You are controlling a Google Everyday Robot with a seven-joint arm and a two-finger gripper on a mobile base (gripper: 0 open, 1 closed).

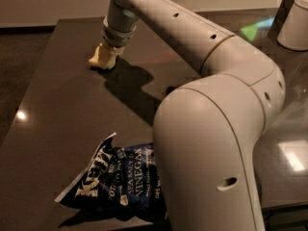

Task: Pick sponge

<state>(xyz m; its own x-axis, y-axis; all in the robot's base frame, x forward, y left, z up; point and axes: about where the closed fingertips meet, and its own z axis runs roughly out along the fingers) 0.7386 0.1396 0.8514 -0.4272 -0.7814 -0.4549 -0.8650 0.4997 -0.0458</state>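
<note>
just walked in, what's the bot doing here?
The robot's arm reaches across the dark table, with its hand down at the tabletop near the far left corner. It is going for the sponge. The pale tip there may include it, but the sponge cannot be told apart from the hand in this view, so a grasp is unconfirmed. A blue chip bag lies untouched at the near edge.
</note>
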